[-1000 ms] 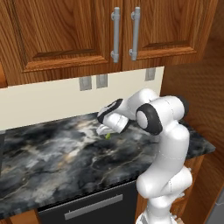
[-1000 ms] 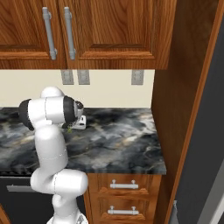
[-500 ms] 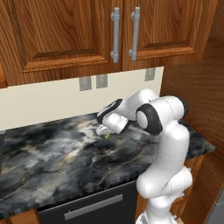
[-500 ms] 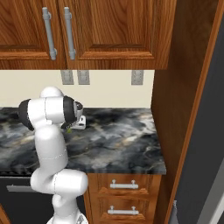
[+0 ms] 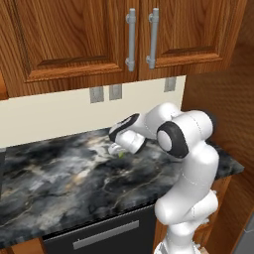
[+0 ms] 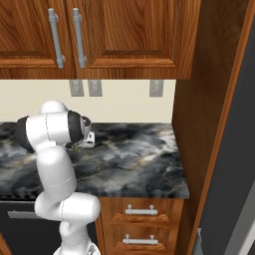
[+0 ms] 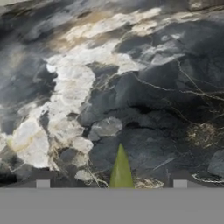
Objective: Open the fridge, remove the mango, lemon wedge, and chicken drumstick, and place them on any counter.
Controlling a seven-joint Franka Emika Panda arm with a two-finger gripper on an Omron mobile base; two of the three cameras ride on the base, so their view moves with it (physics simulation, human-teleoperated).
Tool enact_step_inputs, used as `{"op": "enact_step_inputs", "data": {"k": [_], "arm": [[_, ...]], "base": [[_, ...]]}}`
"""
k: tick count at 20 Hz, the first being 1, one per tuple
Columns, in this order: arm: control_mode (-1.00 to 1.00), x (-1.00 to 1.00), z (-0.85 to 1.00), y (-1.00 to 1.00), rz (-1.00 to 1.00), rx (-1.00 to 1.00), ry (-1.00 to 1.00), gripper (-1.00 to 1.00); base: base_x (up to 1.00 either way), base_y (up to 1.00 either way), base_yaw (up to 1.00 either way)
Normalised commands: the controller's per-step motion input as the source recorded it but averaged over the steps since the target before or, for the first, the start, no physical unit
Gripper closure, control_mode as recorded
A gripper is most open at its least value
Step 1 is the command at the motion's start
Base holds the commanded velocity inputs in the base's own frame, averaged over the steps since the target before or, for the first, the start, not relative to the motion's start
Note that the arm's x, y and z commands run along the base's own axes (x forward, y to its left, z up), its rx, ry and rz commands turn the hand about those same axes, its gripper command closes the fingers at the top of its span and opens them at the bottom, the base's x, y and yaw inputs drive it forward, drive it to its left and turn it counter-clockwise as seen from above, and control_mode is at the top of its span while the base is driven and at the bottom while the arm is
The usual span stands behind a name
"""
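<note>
Resting on the counter: the lemon wedge (image 7: 121, 168) is seen as a small, pointed yellow-green sliver lying on the stone, between the two finger tips (image 7: 43, 183) in the hand view.
Lemon wedge, other views: a tiny green speck (image 5: 121, 154) is made out on the counter just under the gripper; in the right base view it is glimpsed (image 6: 75, 146) beside the arm.
Counter: a polished black stone slab (image 5: 59, 173) is shown, marbled with grey, white and golden veins, its front edge straight (image 6: 144, 187).
Gripper: the gripper (image 5: 118, 149) is held low over the counter, just above the wedge; the jaws are spread wide to either side of the wedge, and nothing is gripped.
Arm: the white arm is bent sharply at its dark elbow joint, with the forearm reaching over the counter toward the wall.
Above the counter: wooden cabinet doors (image 5: 74, 39) with grey bar handles (image 5: 131, 38) are seen, and grey wall plates (image 5: 97, 94) on a cream wall.
</note>
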Motion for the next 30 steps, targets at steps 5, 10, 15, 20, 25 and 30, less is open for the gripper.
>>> {"op": "enact_step_inputs", "data": {"k": [5, 10, 15, 20, 25, 30], "arm": [[-1.0, -0.34, 0.21, -0.04, 0.0, 0.0, -0.1, -1.0], [-1.0, -0.48, 0.58, -0.18, 0.0, 0.0, -0.12, -1.0], [-1.0, -0.55, 0.65, -0.32, 0.0, 0.0, -0.1, -1.0], [-1.0, -0.5, 0.95, -0.31, -0.01, 0.0, -0.03, -1.0], [-1.0, -0.36, 1.0, -0.36, -0.02, 0.0, 0.0, -1.0], [-1.0, -0.23, 1.0, -0.32, -0.03, 0.0, 0.0, -1.0]], "base": [[0.0, 0.0, 0.0], [0.0, 0.0, 0.0], [0.0, 0.0, 0.0], [0.0, 0.0, 0.0], [0.0, 0.0, 0.0], [0.0, 0.0, 0.0]]}}
